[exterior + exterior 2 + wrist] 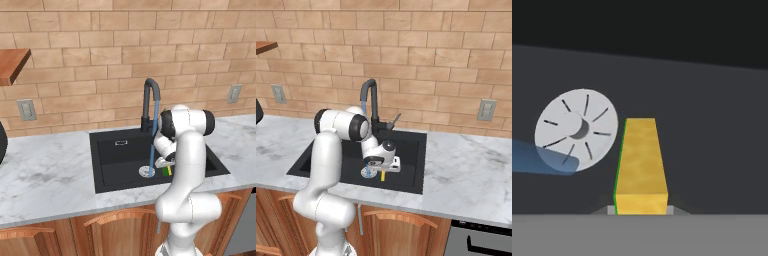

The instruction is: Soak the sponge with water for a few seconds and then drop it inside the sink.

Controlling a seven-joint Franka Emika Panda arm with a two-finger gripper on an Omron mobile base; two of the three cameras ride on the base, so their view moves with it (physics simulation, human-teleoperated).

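Hand view: claw (641, 212) apparently clamped on sponge (640, 165), just beside sink (712, 125) drain (576, 130).

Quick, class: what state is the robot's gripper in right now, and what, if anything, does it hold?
Gripper: closed on the sponge, held inside the sink beside the water.

In the middle of the left base view, the black gooseneck tap (149, 102) rises over the back rim of the sink (107, 167), and its water (152, 140) falls straight to the drain (146, 171). Left of that stream the basin floor lies bare; the marble counter (45, 175) at lower left is open too.
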